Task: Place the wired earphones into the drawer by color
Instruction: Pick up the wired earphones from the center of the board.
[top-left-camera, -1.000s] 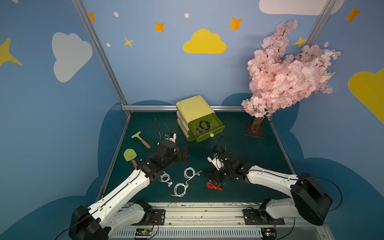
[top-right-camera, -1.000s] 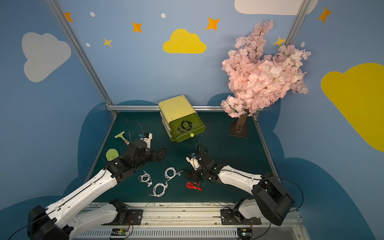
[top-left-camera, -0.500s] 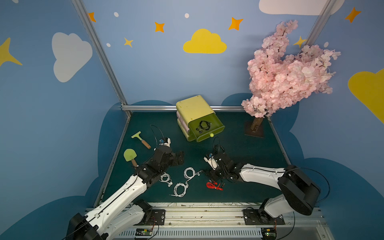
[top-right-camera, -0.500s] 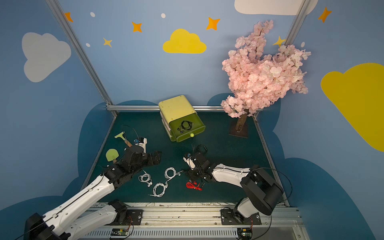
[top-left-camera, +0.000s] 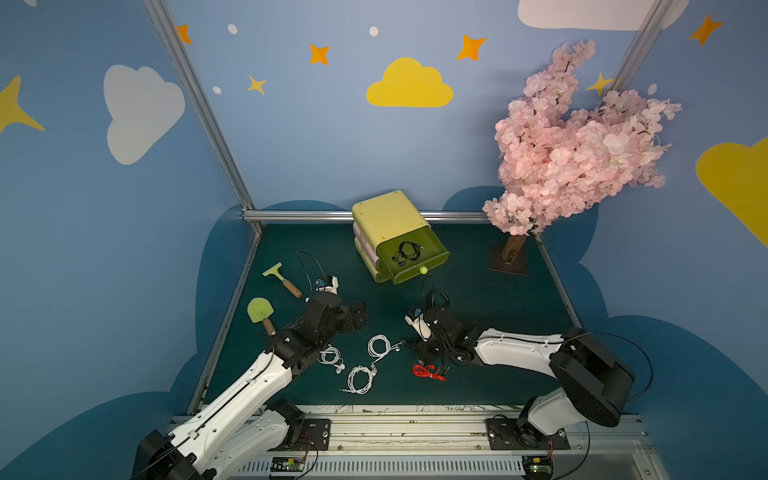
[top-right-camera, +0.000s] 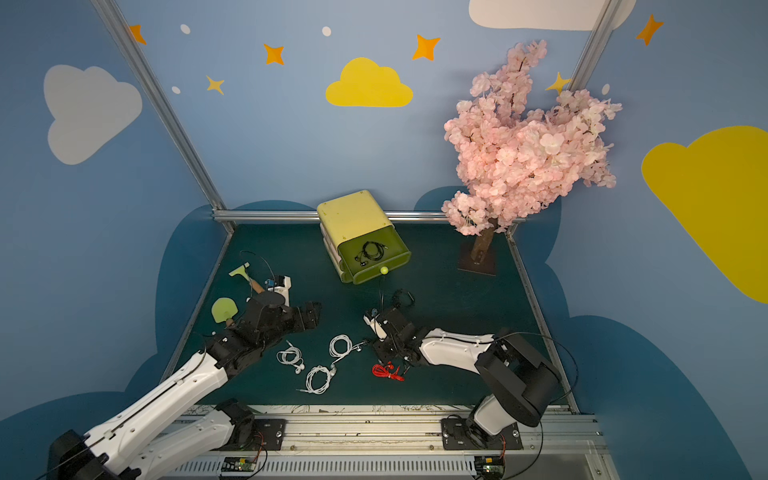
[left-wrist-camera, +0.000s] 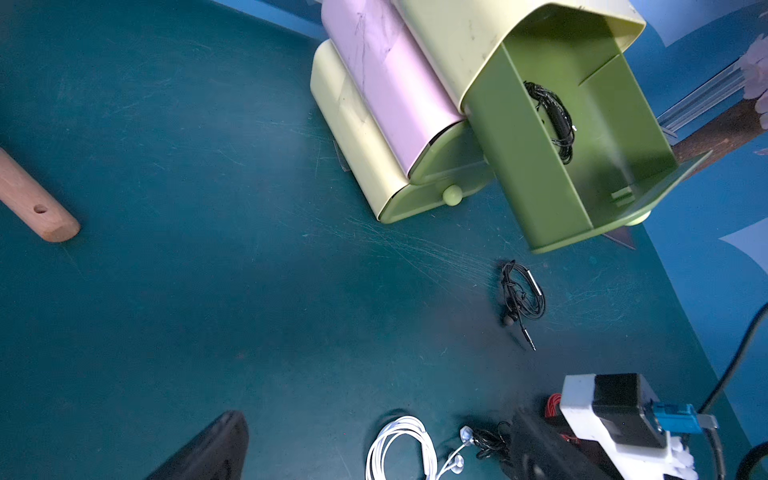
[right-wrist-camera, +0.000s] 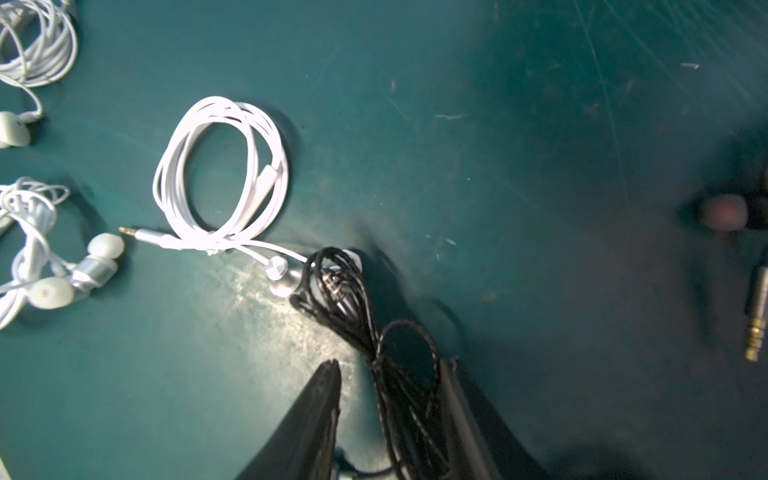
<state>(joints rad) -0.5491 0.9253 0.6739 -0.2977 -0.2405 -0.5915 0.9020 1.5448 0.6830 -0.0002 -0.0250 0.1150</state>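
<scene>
Pink artificial blossom tree (top-left-camera: 577, 137), on a brown wooden trunk and square base, stands well beyond the right pincer (top-left-camera: 415, 349), near the far right corner of the dark green table mat (top-left-camera: 478, 291). Out to the left of the left pincer (top-left-camera: 358, 316) lies a light-green toy shovel with a wooden handle (top-left-camera: 260, 311), with a light-green toy scraper with a wooden handle (top-left-camera: 281, 278) farther back. The blue walls (top-left-camera: 311, 145) behind carry a yellow cloud (top-left-camera: 409, 85) and orange stars (top-left-camera: 319, 54).

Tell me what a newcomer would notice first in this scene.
The pink blossom tree towers at the back right. Mid-back, the yellow-green cabinet's top drawer stands open with black earphones inside. In front, three white earphone coils lie between the arms, and the right gripper straddles another black bundle.
</scene>
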